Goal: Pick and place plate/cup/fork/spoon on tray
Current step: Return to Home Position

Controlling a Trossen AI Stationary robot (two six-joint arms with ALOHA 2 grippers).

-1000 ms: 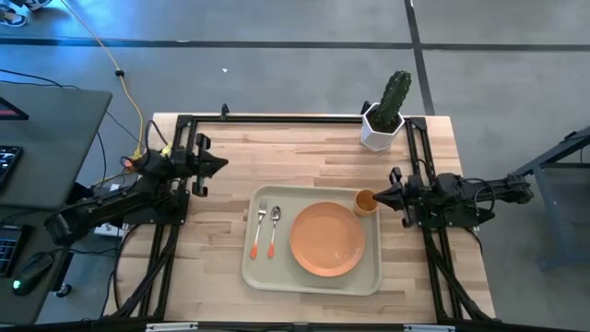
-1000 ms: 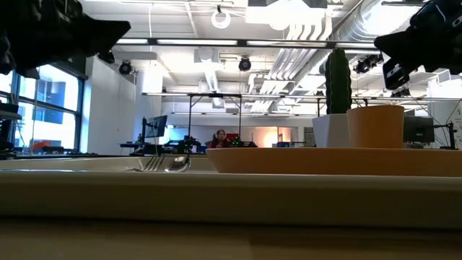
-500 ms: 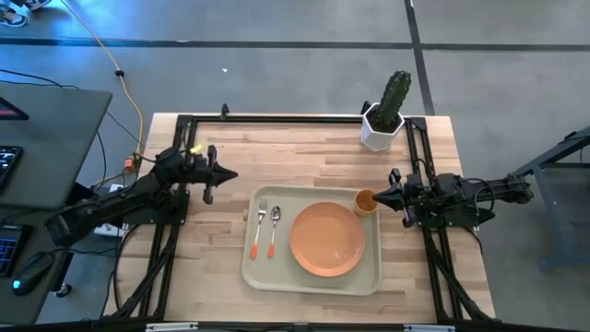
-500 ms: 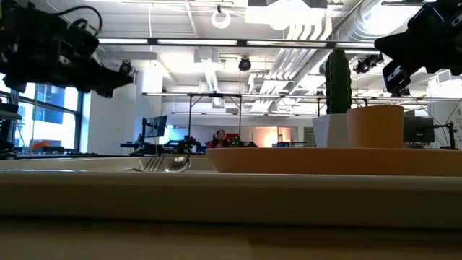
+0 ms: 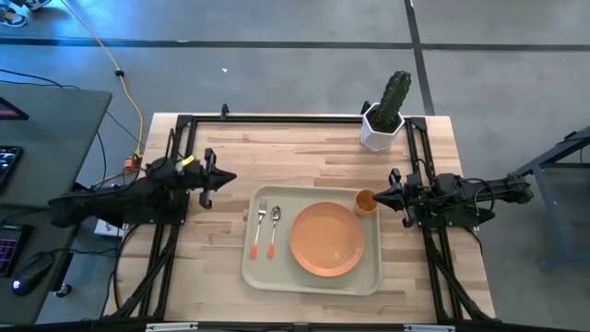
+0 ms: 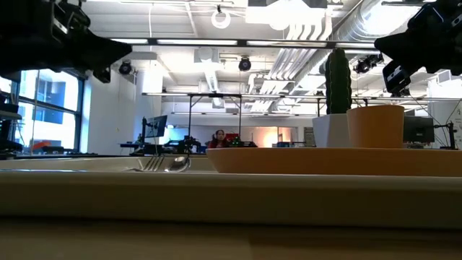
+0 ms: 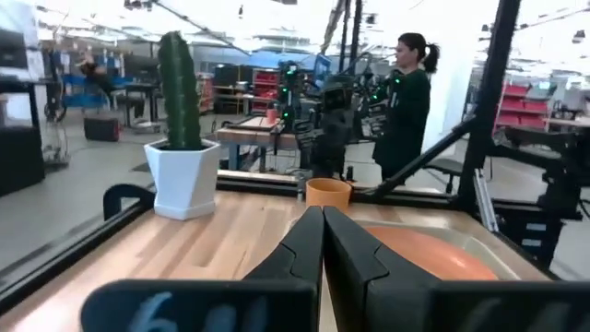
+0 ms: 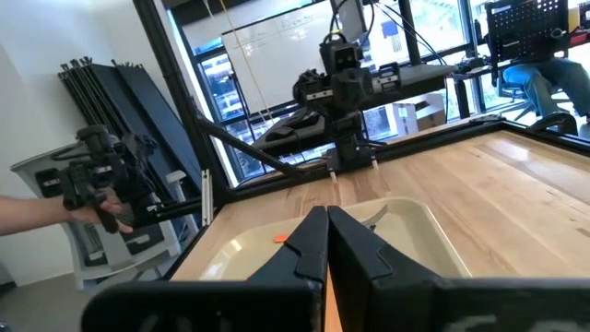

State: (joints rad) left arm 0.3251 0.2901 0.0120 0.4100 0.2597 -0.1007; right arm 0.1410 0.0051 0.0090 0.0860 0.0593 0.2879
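Both arms are dark, near-black, built of slim jointed segments. The left gripper [image 5: 224, 177] and right gripper [image 5: 378, 195] each taper into two black pointed fingers [image 7: 304, 242]. A small yellow mark, possibly a label, sits near the left wrist.

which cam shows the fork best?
The high view: the fork lies whole on the tray, left of the spoon. The low view shows only its tines edge-on over the rim. In the right wrist view the fingers hide most of it; the left wrist view misses it.
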